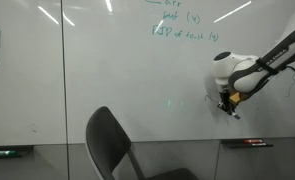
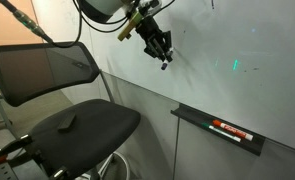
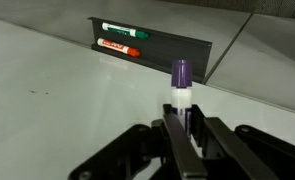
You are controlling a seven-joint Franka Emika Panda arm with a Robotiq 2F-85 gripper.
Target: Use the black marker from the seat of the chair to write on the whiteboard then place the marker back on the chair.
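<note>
Marker (image 3: 180,88) held near the whiteboard (image 1: 107,60), cap still on.
The gripper (image 2: 159,50) is clenched on the marker's barrel. Its purple-looking cap is at or just off the board's lower part, above the tray (image 2: 192,115) along the bottom edge. Pick-up from the chair (image 2: 87,125) looks done. Whether a fresh stroke is laid I cannot tell, as the views are too small. Left, I judge: write, then return the marker to the seat.

Green handwriting (image 1: 184,33) runs in three short lines near the top edge of the whiteboard (image 1: 107,70), too small and faint to read for certain.
</note>
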